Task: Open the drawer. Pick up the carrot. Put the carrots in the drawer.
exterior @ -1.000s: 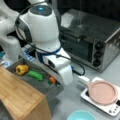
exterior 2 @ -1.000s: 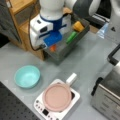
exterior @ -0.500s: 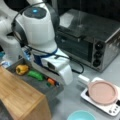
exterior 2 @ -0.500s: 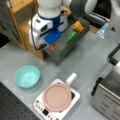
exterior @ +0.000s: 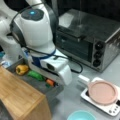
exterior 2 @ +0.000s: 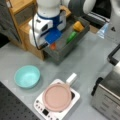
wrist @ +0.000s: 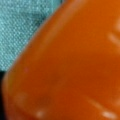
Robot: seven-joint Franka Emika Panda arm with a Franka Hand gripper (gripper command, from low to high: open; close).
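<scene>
The dark-grey drawer [exterior: 53, 93] [exterior 2: 60, 53] stands pulled out from the bamboo-topped cabinet [exterior: 20, 95] in both front views. The small orange carrot [exterior: 50, 82] [exterior 2: 52, 46] sits low in the drawer at its outer end. My gripper [exterior: 53, 78] [exterior 2: 52, 41] reaches down into the drawer right over the carrot, and the white hand hides its fingers. In the wrist view the carrot [wrist: 70, 65] fills almost the whole frame, very close to the camera.
A yellow-orange pepper [exterior: 22, 69] [exterior 2: 78, 25] and a green vegetable [exterior: 35, 75] [exterior 2: 71, 36] lie in the drawer. The steel toaster oven [exterior: 87, 37], a pink pan [exterior: 102, 92] [exterior 2: 57, 97] on a white cooktop and a teal bowl [exterior 2: 27, 76] stand on the grey table.
The arm's hand has shifted a little sideways in the drawer over the carrot. The carrot has moved with it; nothing else has moved.
</scene>
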